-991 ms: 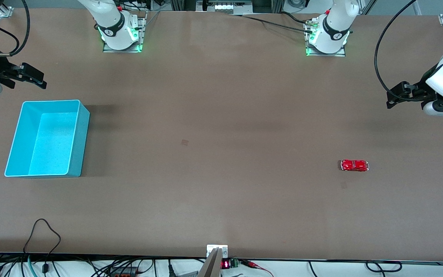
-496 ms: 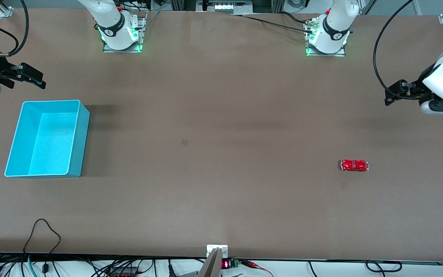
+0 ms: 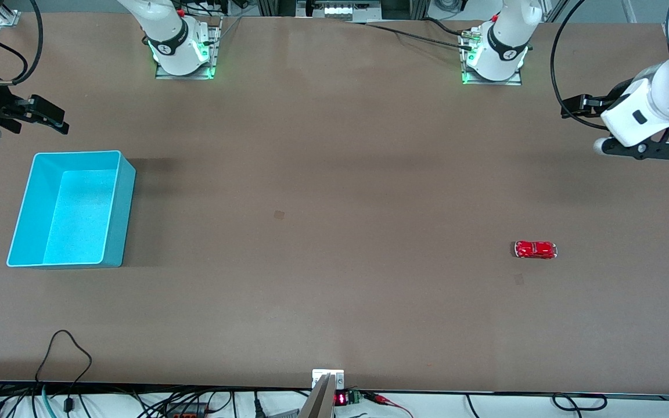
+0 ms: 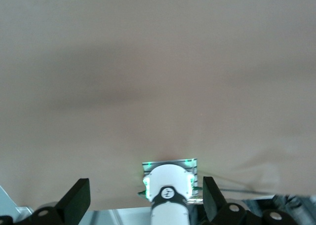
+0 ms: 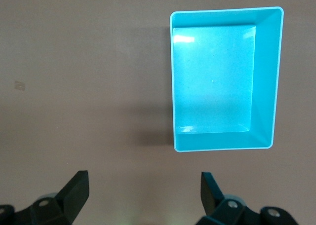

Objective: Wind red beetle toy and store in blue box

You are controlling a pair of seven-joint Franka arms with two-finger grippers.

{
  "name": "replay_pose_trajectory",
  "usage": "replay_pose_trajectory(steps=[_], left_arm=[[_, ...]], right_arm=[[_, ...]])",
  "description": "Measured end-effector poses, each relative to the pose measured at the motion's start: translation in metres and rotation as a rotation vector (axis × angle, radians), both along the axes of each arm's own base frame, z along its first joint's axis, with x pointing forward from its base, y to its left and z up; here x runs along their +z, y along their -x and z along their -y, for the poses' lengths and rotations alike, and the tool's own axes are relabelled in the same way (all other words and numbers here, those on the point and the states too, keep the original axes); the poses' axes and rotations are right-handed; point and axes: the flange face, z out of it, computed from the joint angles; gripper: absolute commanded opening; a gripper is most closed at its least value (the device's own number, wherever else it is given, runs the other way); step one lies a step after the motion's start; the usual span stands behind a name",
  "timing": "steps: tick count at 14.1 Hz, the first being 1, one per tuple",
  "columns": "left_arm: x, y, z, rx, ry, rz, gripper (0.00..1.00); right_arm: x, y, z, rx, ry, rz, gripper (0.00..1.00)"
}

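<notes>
The red beetle toy [image 3: 535,249] sits on the brown desk [image 3: 334,232] toward my left arm's end, exactly where it was a second ago, untouched. The blue box [image 3: 119,209] lies well apart from it at my right arm's end, open top up, nothing inside, also unmoved.

My left claw [image 3: 572,106] has swung since the earlier frame: it is up in the air over the desk near my left arm's base, with its wrist turned. My right claw [image 3: 50,119] hangs over the desk just beside the box and has barely shifted. Both claws are released, grasping nothing.

My right wrist view looks straight down into the box and shows my fingers [image 5: 74,190] spread wide. My left wrist view shows only bare desk, my arm's base [image 4: 169,185] and spread fingers [image 4: 76,200]; the toy appears only from the front.
</notes>
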Motion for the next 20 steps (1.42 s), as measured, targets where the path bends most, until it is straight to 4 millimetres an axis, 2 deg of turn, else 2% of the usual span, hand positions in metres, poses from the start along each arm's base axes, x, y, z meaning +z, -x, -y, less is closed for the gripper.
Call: replay_pose_trajectory(steps=[2,4,10,12,15,17,20], left_arm=[[-0.017,-0.009,-0.006,-0.19,0.073,0.035,1.0],[-0.048,-0.019,-0.014,-0.408,0.103,0.085,1.0],[-0.168,-0.037,-0.023,-0.906,0.086,0.228,1.0],[-0.204,-0.053,-0.038,-1.069,0.106,0.28,1.0],[-0.26,-0.07,-0.061,-1.22,0.121,0.334,1.0],[-0.285,-0.081,-0.062,-1.274,0.13,0.344,1.0],[-0.303,-0.099,-0.064,-1.323,0.142,0.336,1.0]], right_arm=[[0.0,0.0,0.001,-0.001,0.0,0.0,1.0],[0.0,0.0,0.001,-0.003,0.0,0.0,1.0],[0.0,0.0,0.002,-0.003,0.0,0.002,1.0],[0.0,0.0,0.002,-0.003,0.0,0.002,1.0],[0.0,0.0,0.001,-0.002,0.0,0.002,1.0],[0.0,0.0,0.002,-0.003,0.0,0.002,1.0],[0.0,0.0,0.002,-0.004,0.0,0.002,1.0]])
